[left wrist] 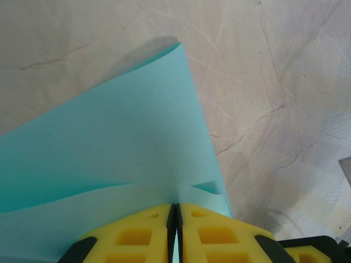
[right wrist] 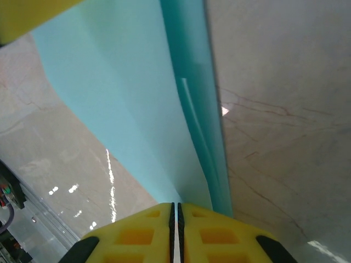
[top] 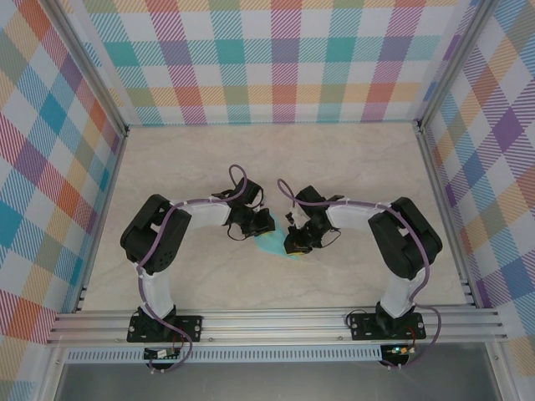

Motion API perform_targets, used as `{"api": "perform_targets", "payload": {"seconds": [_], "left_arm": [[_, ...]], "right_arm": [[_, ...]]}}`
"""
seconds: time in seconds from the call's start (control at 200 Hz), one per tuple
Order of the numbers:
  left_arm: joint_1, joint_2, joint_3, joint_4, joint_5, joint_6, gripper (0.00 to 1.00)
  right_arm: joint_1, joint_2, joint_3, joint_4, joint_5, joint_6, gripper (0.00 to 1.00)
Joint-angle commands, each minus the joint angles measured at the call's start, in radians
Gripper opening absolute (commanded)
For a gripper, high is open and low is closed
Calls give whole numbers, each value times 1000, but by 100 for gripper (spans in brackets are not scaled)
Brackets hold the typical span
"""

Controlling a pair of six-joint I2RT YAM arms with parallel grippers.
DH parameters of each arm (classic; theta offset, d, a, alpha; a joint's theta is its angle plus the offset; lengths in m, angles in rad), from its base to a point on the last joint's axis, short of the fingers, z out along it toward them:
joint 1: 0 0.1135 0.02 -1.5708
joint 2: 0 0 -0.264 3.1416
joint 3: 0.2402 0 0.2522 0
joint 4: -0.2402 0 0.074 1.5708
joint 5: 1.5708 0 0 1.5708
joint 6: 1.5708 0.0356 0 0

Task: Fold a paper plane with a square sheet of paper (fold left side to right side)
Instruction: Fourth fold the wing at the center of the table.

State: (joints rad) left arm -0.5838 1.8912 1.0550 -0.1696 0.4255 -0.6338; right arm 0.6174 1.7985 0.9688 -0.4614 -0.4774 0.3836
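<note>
top external: fixed cam, up high and behind the arm bases (top: 163, 324), tipped down and forward. It takes in the whole bench (top: 376, 167) out to the plaid back wall (top: 276, 58), so it's the far view.
left wrist: sits right behind the left tool (left wrist: 174, 207) and looks out along its yellow fingers (left wrist: 137, 235). Super close, low over the bench surface.
right wrist: same deal behind the right tool (right wrist: 175, 205). Also super close, with the frame tilted.
shared bit: all three catch the square sheet of paper (top: 272, 245) mid-bench. The wrist cams see it from opposite sides, and the top cam sees both tools.
</note>
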Motion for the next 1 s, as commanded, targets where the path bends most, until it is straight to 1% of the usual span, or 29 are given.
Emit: {"api": "perform_targets", "payload": {"seconds": [0.0, 0.09, 0.15, 0.255, 0.355, 0.49, 0.67, 0.86, 0.995], "left_arm": [[20, -1, -33, -85, -74, 25, 13], [21, -4, -33, -87, -76, 26, 13], [20, -4, -35, -87, -76, 26, 13], [20, -4, -33, -86, -73, 24, 13], [19, -6, -34, -82, -69, 20, 13], [20, -8, -33, -73, -63, 10, 13], [19, -3, -30, -70, -56, 8, 12], [20, -1, -36, -60, -56, 4, 12], [19, -3, -38, -59, -57, 6, 12]], "right_arm": [[5, 32, -2, -6, 29, 27, 11], [4, 36, -3, -48, 68, 32, 10], [5, 6, -8, -59, 62, 36, 10], [8, -91, -10, -2, 32, 88, 9], [21, -111, 10, 49, 18, 158, 9], [43, -82, 2, 159, 21, 275, 9], [70, -41, 4, 220, 51, 368, 8], [82, -6, 4, 230, 99, 413, 8], [84, 11, 3, 187, 148, 434, 7]]}}
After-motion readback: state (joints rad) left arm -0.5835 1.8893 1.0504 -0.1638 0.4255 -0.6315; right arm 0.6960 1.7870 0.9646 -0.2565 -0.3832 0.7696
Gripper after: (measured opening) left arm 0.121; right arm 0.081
